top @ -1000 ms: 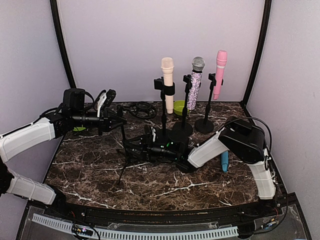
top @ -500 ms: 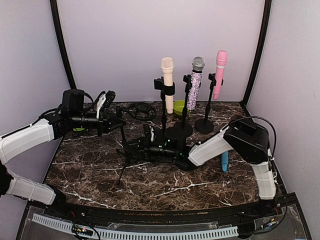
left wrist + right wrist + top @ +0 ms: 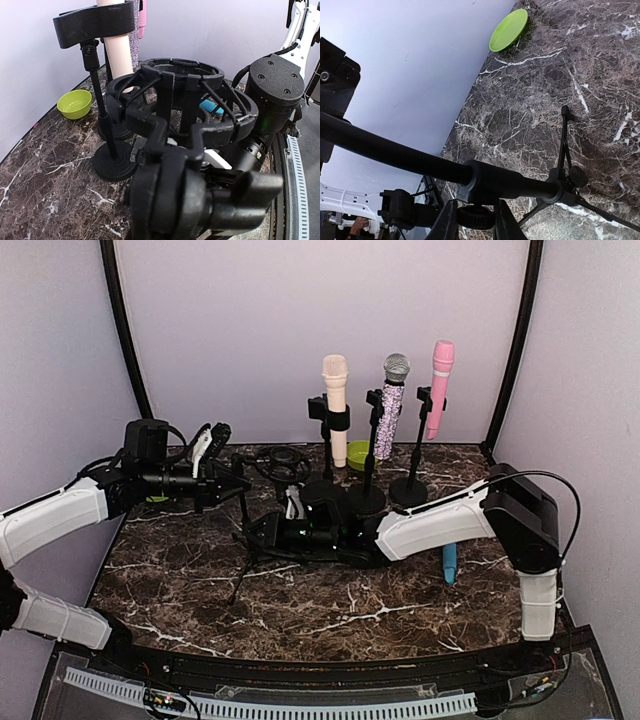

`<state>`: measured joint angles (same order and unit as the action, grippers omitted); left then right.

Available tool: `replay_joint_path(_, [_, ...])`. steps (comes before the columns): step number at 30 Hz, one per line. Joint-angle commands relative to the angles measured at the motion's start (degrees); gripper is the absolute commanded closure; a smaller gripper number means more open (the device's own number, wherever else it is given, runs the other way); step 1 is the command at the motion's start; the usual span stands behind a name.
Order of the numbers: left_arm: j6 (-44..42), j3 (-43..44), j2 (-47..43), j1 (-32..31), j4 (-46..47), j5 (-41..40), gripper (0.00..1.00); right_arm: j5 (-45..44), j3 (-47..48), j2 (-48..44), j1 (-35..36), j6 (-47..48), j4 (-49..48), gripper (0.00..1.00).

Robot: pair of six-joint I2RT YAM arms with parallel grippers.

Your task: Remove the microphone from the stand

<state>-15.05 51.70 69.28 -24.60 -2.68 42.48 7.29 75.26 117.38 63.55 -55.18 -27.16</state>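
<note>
The cream microphone (image 3: 117,40) is cut off by the top edge of the left wrist view, where the near end of the stand (image 3: 170,200) is blurred. The blue item (image 3: 450,568) is partly hidden by the right arm (image 3: 440,525).

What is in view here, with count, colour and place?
cream microphone: 1, cream, back row left
glitter microphone: 1, silver, back row middle
pink microphone: 1, pink, back row right
desk stands: 3, black, holding them
tripod stand: 1, black, centre-left
bowl: 1, green, back wall
dish: 1, green, left edge
blue object: 1, blue, right side
left gripper: 1, black, shut on tripod stand
right gripper: 1, black, shut on tripod stand
</note>
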Motion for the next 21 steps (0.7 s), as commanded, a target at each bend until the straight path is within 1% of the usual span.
replay_joint_path(1, [2.31,-0.19,-1.93,-0.59,-1.57,3.43,0.91,-8.4,-1.11,-0.02,0.17,6.14,7.06,0.84])
replay_joint_path(2, [2.14,-0.2,-1.95,-0.59,-1.67,3.4,0.91,-8.83,-1.97,-0.53,0.17,6.17,6.35,0.79])
replay_joint_path(3, [2.03,-0.29,-1.99,-0.55,-1.78,3.35,0.92,-8.99,-2.94,-1.19,0.17,5.97,5.33,0.7])
replay_joint_path(4, [1.86,-0.43,-2.02,-0.62,-1.87,3.35,0.91,-8.37,-4.39,-1.84,0.05,5.47,3.14,0.63])
replay_joint_path(5, [1.73,-0.38,-2.04,-0.56,-1.99,3.32,0.91,-6.5,-5.93,-2.54,-0.23,4.23,0.23,0.57])
replay_joint_path(7, [1.65,-0.32,-2.04,-0.62,-2.18,3.4,0.91,2.11,-9.76,-2.79,-1.64,-0.08,-9.49,0.47])
replay_joint_path(9, [1.32,-0.27,-2.12,-0.67,-2.42,3.64,0.91,13.95,-12.71,-0.67,-3.2,-8.24,-23.42,0.39])
replay_joint_path(10, [1.3,-0.19,-2.19,-0.7,-2.58,3.72,0.91,18.81,-13.53,1.18,-3.59,-12.78,-32.7,0.38])
replay_joint_path(11, [1.15,-0.13,-2.21,-0.69,-2.72,3.66,0.91,20.88,-13.7,2.32,-3.73,-15.72,-36.92,0.36])
replay_joint_path(12, [1.16,-0.22,-2.21,-0.67,-2.72,3.71,0.91,21.81,-13.42,3.05,-3.75,-17.33,-38.16,0.36])
replay_joint_path(15, [1.21,-0.29,-2.29,-0.65,-2.65,3.7,0.92,22.44,-11.83,4.52,-3.65,-19.64,-36.24,0.36])
replay_joint_path(21, [1.49,-0.2,-2.39,-0.73,-2.51,3.55,0.91,22.91,-7.39,8.71,-3.87,-27.36,-40.05,0.44])
